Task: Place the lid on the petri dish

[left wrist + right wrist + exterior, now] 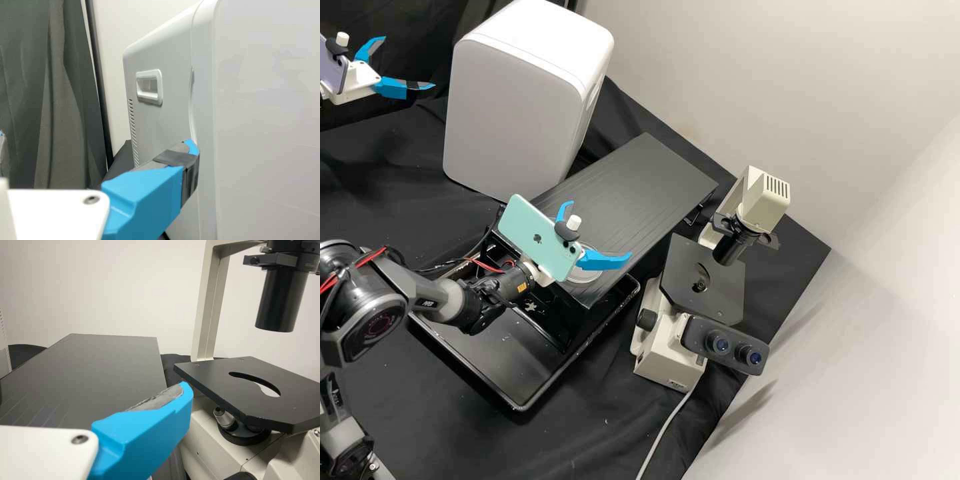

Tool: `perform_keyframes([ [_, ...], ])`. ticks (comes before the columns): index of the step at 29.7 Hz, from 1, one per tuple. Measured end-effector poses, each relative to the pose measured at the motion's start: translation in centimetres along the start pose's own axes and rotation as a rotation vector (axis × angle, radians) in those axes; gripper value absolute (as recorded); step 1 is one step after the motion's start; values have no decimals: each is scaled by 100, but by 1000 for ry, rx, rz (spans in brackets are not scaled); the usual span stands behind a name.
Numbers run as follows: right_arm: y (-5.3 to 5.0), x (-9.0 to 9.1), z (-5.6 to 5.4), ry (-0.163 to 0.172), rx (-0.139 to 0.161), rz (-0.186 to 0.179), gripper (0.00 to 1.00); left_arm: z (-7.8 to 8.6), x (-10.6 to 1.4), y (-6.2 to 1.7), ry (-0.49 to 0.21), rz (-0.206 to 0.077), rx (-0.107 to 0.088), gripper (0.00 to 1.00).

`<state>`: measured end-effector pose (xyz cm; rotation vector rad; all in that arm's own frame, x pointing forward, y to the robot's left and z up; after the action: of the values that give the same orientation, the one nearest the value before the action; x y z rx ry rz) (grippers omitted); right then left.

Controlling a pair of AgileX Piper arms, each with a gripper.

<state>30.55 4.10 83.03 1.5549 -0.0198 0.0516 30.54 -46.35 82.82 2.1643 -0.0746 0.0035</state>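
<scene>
R gripper (598, 229), blue jaws apart, over round pale dish (583, 275) on ribbed black slab (640, 180); L gripper (407, 62) jaws apart.

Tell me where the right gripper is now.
In the high view, the right gripper hangs over a round dish on the near end of the black platform, left of the microscope.

The petri dish (581, 276) lies on the slab (633, 193) (near end), between box (527, 100) and microscope (693, 320).
</scene>
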Motion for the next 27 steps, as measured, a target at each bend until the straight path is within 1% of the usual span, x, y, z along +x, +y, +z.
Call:
perform_keyframes([
  [14,0,0,0,0,0,0,100,13,0,-3,-4,-1,0,100],
  [15,0,0,0,0,0,0,100,12,0,-2,0,0,-4,100],
  [17,0,0,0,0,0,0,100,69,-1,-13,-7,-1,-14,100],
  [19,0,0,0,0,0,0,100,140,-15,-42,-9,-8,-19,100],
  [21,0,0,0,0,0,0,100,243,-24,-64,-23,-13,-24,100],
  [23,0,0,0,0,0,0,100,375,-58,-114,-61,-32,-26,100],
  [25,0,0,0,0,0,0,100,506,-116,-180,-108,-57,-26,100],
  [27,0,0,0,0,0,0,100,609,-207,-254,-158,-73,-17,100],
])
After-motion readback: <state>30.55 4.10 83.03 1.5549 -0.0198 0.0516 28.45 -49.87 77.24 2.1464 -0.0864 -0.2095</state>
